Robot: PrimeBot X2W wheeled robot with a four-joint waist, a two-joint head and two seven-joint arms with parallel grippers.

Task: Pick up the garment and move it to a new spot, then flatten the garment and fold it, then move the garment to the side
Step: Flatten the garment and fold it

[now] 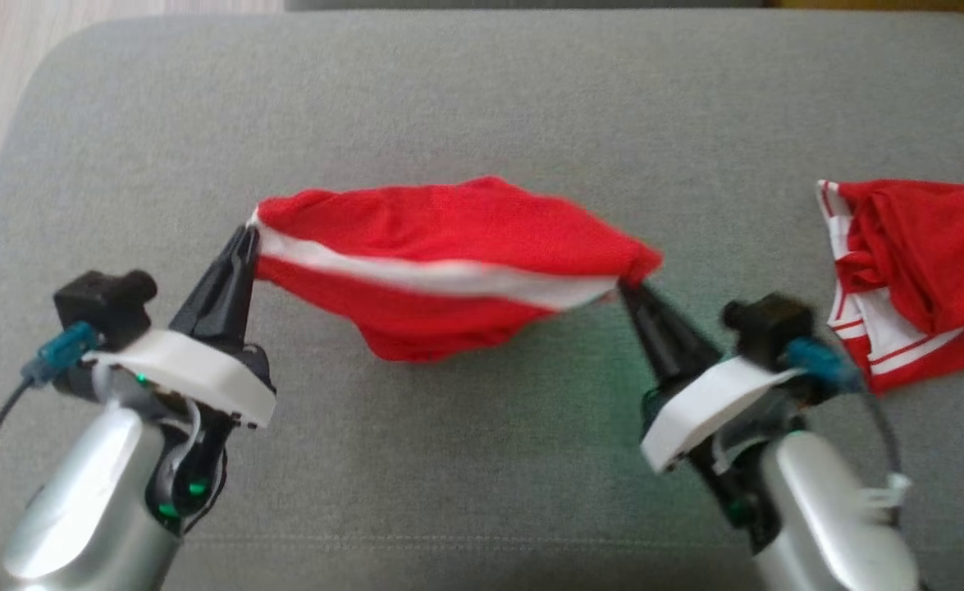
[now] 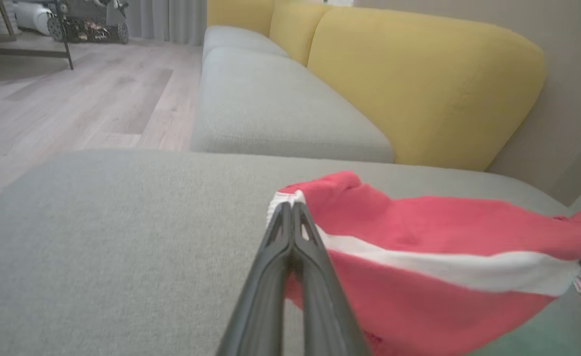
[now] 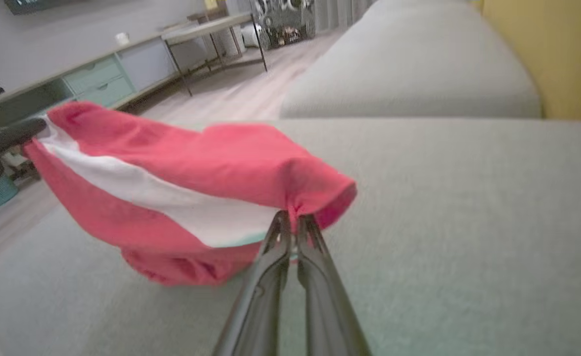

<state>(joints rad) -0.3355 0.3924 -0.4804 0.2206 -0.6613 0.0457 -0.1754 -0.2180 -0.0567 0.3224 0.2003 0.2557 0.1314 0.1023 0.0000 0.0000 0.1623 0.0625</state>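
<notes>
- The red garment (image 1: 449, 238) with a white stripe is held stretched between both grippers, and its middle sags low over the grey seat cushion (image 1: 482, 98).
- The left gripper (image 1: 247, 236) is clamped on the garment's left end at the white hem. The right gripper (image 1: 628, 289) is pinched on its bunched right end.
- A second red-and-white garment (image 1: 916, 263) is seen lying at the cushion's right side, well apart from the held one.
- Yellow backrests (image 2: 419, 84) are seen behind the grey seats, with a pale wooden floor (image 2: 72, 99) beside them.
- A long low sideboard (image 3: 72, 79) is seen along the far wall.
</notes>
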